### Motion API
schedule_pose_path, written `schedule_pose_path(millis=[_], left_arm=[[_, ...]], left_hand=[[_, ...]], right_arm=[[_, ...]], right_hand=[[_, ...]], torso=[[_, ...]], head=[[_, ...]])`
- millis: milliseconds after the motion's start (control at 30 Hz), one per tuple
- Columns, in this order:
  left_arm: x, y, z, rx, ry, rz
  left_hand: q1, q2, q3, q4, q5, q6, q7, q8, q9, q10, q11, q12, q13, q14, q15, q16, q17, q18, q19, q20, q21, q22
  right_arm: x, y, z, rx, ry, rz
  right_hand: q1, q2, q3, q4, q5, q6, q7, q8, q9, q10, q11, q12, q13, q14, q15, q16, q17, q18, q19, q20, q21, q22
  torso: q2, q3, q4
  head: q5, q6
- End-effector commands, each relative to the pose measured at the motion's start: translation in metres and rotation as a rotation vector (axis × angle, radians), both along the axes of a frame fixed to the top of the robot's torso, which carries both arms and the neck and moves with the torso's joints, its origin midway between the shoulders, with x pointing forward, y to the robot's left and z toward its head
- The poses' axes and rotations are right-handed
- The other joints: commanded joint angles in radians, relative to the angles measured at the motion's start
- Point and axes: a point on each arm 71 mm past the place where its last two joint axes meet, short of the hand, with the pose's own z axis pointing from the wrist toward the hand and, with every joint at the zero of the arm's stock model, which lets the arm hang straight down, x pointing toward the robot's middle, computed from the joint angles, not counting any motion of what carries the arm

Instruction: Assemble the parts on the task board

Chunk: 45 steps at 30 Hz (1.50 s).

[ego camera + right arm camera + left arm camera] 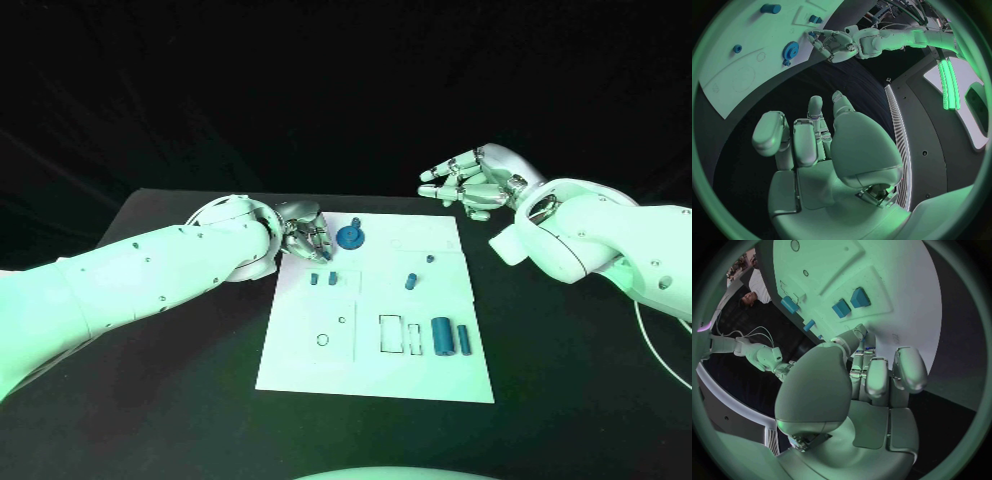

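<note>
Nearest the robot, the white task board [378, 372] lay flat in the middle of the black table [577, 370]. Toward its near right part two blue cylinders [451, 338] lay side by side, just beside an outlined rectangular slot [391, 334]. A little left of them a small ring mark [322, 340] showed on the plate. Further up the board, two small blue blocks [325, 279] sat close together near the left edge, and a small blue peg [413, 281] stood toward the right, with another tiny blue piece [430, 260] just beyond it.

Beyond those, near the board's far left corner, a blue gear [353, 237] sat on the plate. The left hand [303, 233] was at that corner, its fingers curled in together right beside the gear; whether they touched or pinched it I could not tell. In the left wrist view its fingers [879, 375] were drawn close, with the blue blocks [849, 302] lying on the board ahead of them.

Furthest off, the right hand [473, 180] hung above the table past the board's far right corner, well apart from every part. Its fingers were loosely bent and spread, holding nothing. The right wrist view showed the same hand [817, 145] empty, with the gear [790, 50] on the board beyond.
</note>
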Motion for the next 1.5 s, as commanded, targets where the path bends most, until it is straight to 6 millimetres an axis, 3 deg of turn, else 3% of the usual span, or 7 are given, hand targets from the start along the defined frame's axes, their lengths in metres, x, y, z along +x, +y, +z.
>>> schedule_pose_path(millis=[33,1267,1500], left_arm=[[-0.0009,-0.0026,-0.0019,0.023,0.020,-0.014],[0.0015,-0.0077,-0.0097,0.092,0.070,-0.016],[0.0015,-0.0074,-0.0102,0.095,0.073,-0.014]], left_hand=[[-0.010,0.001,0.002,0.000,-0.001,-0.003,0.000,0.000,0.001,-0.001,0.003,-0.003,0.000,0.021,-0.004,-0.003,-0.001,-0.014,-0.001,0.002,-0.001,0.001],[-0.011,0.003,0.007,-0.005,-0.001,-0.006,0.002,-0.004,-0.002,-0.004,0.004,-0.008,0.000,0.021,-0.003,0.000,0.001,-0.013,-0.004,0.002,-0.006,-0.001],[-0.021,-0.004,0.009,-0.009,-0.001,-0.030,0.012,-0.017,-0.010,-0.023,0.013,-0.022,-0.002,0.020,0.004,0.000,-0.005,-0.013,-0.007,0.006,-0.010,-0.002]], right_arm=[[-0.0007,0.0018,-0.0005,-0.006,0.001,0.017],[-0.0009,0.0022,-0.0006,-0.005,0.002,0.021],[-0.0008,0.0021,-0.0006,-0.005,0.003,0.021]], right_hand=[[0.003,0.008,-0.005,-0.003,0.007,-0.001,0.000,0.005,0.001,-0.008,-0.001,0.006,-0.001,0.024,0.001,-0.005,-0.002,0.007,-0.004,-0.001,-0.006,-0.001],[0.004,0.008,-0.005,-0.003,0.007,-0.001,0.000,0.005,0.001,-0.008,-0.001,0.006,-0.002,0.024,0.001,-0.005,-0.001,0.007,-0.004,-0.001,-0.006,-0.002],[0.004,0.008,-0.005,-0.003,0.007,-0.001,0.000,0.005,0.001,-0.008,-0.001,0.006,-0.002,0.024,0.001,-0.005,-0.001,0.007,-0.004,-0.001,-0.006,-0.002]], torso=[[0.000,-0.0001,0.0005],[0.000,-0.0008,0.0000],[0.000,-0.0002,-0.0003]], head=[[0.001,0.001],[0.000,-0.003],[0.001,-0.004]])
